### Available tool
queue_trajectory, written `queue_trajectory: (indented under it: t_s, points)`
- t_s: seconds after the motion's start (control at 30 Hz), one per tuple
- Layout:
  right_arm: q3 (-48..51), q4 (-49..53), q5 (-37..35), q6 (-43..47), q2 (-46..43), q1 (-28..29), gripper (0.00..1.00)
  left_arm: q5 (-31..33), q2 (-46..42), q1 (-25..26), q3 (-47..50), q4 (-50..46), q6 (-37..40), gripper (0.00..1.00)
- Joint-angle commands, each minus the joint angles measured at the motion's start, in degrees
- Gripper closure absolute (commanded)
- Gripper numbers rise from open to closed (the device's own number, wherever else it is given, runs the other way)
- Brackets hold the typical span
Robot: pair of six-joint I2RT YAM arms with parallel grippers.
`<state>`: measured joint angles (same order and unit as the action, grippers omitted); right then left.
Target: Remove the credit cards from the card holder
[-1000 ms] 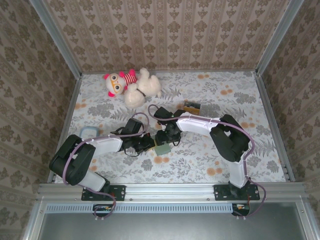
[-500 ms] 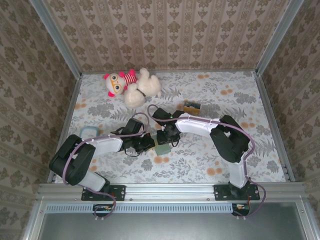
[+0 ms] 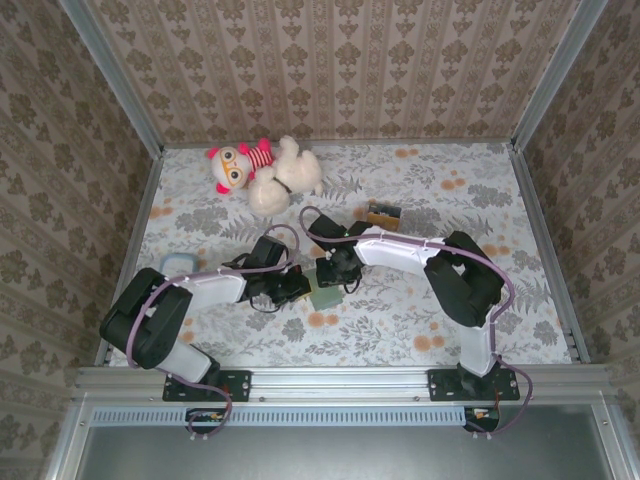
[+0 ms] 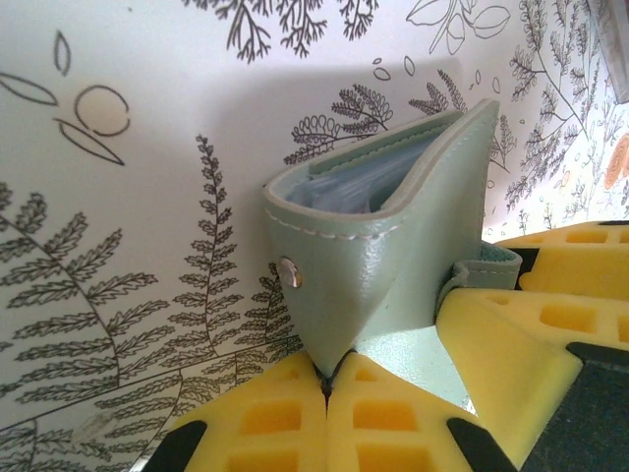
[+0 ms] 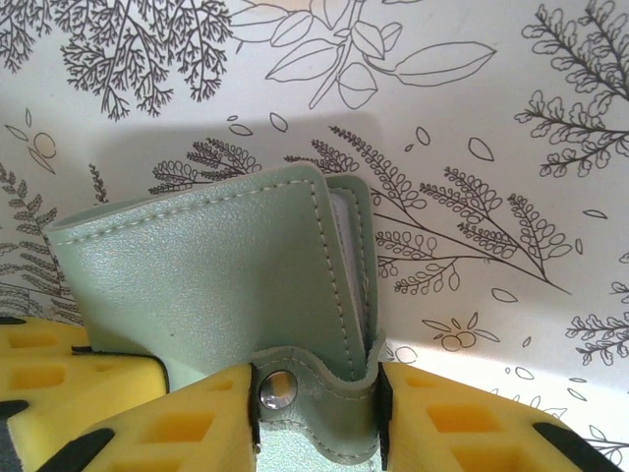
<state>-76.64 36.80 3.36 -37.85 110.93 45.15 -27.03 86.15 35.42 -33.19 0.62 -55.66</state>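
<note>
— Card holder [image 3: 325, 297]: where do we locate it?
— We find it mid-table [image 3: 450, 200], standing half open. The left gripper [image 4: 327, 393] pinches its lower edge, and the right gripper [image 5: 316, 403] clamps its snap strap [image 5: 319, 379].

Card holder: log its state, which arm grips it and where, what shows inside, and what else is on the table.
Card holder: grey-green, partly open, held between both arms over the floral table
Left gripper: fingers shut on a lower corner of the cover
Right gripper: fingers clamped on the snap strap
Inside: pale clear sleeves; cards cannot be made out
Elsewhere: plush toy and small box, farther back
</note>
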Motion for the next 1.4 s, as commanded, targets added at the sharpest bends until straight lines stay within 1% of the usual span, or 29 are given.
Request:
queue_trajectory:
  t_s: [0.0,0.33,0.47,0.57,0.6,0.7,0.77,0.8,0.93,1.07,1.23,1.37]
  points:
    - [1.5,9.7,-14.8,-3.0,-0.7,-4.3,0.65,4.8,2.0,-1.4,2.2,-12.8,1.2,1.00]
    - [4.2,8.9,-14.5,-6.4,-2.8,-5.9,0.64,5.6,2.1,-2.1,2.0,-13.7,1.0,1.00]
    - [5.4,8.1,-13.8,-6.7,-4.2,-6.4,0.61,5.4,2.3,-2.1,1.6,-13.6,1.2,1.00]
    - [5.7,7.2,-13.0,-6.2,-4.8,-6.5,0.62,4.9,2.4,-2.1,1.3,-13.1,1.5,1.00]
    - [5.9,6.2,-12.0,-5.5,-5.1,-6.5,0.62,4.7,2.2,-2.1,1.1,-12.9,1.7,1.00]
    - [7.5,0.0,-6.3,-0.7,-7.5,-6.1,0.63,3.6,1.6,-2.0,0.6,-11.7,2.4,1.00]
    - [7.4,-3.1,-2.1,3.5,-9.0,-5.1,0.63,3.0,1.1,-2.0,0.0,-11.4,3.0,1.00]
    - [7.1,-3.8,-1.1,4.9,-9.2,-4.4,0.63,2.8,0.8,-2.0,-0.1,-11.4,3.2,1.00]
    - [3.5,-2.9,-0.3,9.5,-7.4,-0.8,0.61,0.7,-0.4,-2.0,-0.8,-10.0,4.6,1.00]
    - [0.6,-2.0,0.5,10.2,-4.2,1.8,0.61,0.0,-1.9,-1.9,-1.6,-9.4,5.4,1.00]
    - [-0.2,-2.5,1.3,10.2,-2.5,2.4,0.60,-0.5,-3.6,-1.9,-1.7,-8.9,5.3,1.00]
    - [-0.4,-2.9,4.4,11.1,-1.7,2.4,0.58,-0.9,-4.7,-1.9,-1.0,-7.6,4.8,1.00]
